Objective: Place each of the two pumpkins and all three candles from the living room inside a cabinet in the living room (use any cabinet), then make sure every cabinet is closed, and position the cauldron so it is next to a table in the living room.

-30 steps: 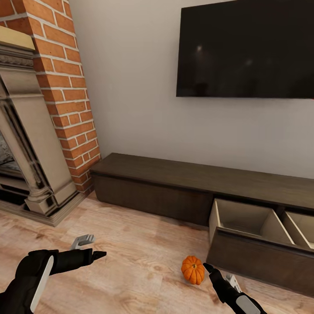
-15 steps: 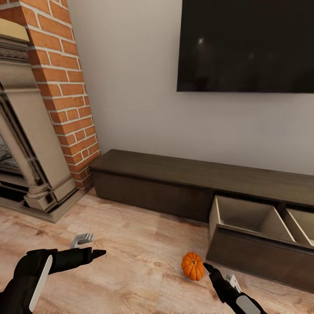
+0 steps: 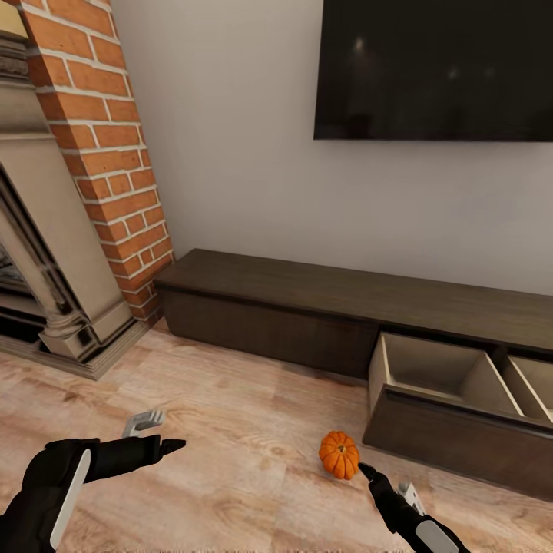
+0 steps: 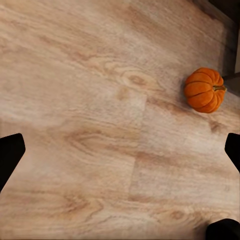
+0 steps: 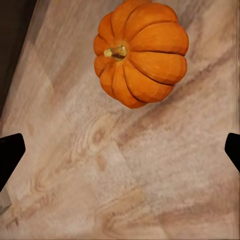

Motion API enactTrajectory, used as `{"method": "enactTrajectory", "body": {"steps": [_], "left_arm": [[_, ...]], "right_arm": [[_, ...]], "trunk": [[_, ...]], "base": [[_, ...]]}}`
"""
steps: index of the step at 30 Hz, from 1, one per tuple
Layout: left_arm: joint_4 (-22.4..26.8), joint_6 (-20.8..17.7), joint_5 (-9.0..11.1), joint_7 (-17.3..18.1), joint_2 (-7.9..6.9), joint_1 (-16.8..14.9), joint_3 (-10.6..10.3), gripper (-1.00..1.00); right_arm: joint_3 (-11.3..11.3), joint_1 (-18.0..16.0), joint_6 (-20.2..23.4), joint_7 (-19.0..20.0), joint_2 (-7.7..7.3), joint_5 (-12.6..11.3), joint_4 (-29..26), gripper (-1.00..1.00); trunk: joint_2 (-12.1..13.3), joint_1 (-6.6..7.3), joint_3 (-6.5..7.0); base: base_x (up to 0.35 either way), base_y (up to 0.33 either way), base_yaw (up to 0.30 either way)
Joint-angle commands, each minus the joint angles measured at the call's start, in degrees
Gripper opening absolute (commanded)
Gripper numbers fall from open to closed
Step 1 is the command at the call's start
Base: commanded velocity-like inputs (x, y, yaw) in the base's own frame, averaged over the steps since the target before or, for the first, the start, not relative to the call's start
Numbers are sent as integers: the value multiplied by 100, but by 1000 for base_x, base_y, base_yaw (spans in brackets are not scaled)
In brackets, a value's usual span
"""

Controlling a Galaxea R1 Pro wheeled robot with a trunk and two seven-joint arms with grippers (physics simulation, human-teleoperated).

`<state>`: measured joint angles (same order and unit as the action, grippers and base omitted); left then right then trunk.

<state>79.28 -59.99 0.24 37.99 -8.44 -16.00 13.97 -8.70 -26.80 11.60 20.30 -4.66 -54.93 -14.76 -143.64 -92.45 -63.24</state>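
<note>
The long dark cabinet (image 3: 361,303) runs along the wall under the television (image 3: 434,69), and its right-hand drawer (image 3: 449,399) stands pulled out, its two pale compartments bare as far as they show. A pumpkin (image 3: 339,455) sits on the wood floor (image 3: 230,430) just in front of that drawer's left corner. The right gripper (image 3: 384,480) reaches low just beside it with its fingers spread wide and holding nothing, while the left gripper (image 3: 157,434), well apart from it, is likewise wide open over bare boards.
</note>
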Motion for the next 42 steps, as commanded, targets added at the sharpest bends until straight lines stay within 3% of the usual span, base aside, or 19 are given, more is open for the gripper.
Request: {"method": "enactTrajectory", "body": {"steps": [1, 9, 13, 21, 24, 31, 42], "left_arm": [[0, -1, 2, 1, 0, 0, 0, 100], [0, -1, 2, 0, 0, 0, 0, 100], [0, -1, 2, 5, 0, 0, 0, 100], [0, -1, 1, 4, -3, 0, 0, 100], [3, -1, 2, 3, -10, 0, 6, 100], [9, -1, 2, 5, -25, 0, 3, 100], [9, -1, 2, 6, -20, 0, 0, 100]], "right_arm": [[0, 0, 0, 0, 0, -1, 0, 100], [0, 0, 0, 0, -4, -4, 0, 100], [-19, 0, -8, 6, -4, -19, -2, 100], [-477, 0, -19, 147, -6, -81, -12, 100], [-551, 0, -36, 186, 21, -70, -6, 100], [-578, 0, -284, 209, -3, -84, 0, 100], [-561, -110, -330, 194, -13, -8, -13, 100]], "trunk": [[-2, -2, -23], [-12, -23, -200], [-12, -23, -200], [-23, -44, -377], [-27, -51, -444], [-27, -51, -444], [-27, -51, -444]], "base": [[0, 0, 0], [0, 0, 0], [0, 0, 0], [0, 0, 0], [0, 0, 0], [0, 0, 0], [0, 0, 0]]}}
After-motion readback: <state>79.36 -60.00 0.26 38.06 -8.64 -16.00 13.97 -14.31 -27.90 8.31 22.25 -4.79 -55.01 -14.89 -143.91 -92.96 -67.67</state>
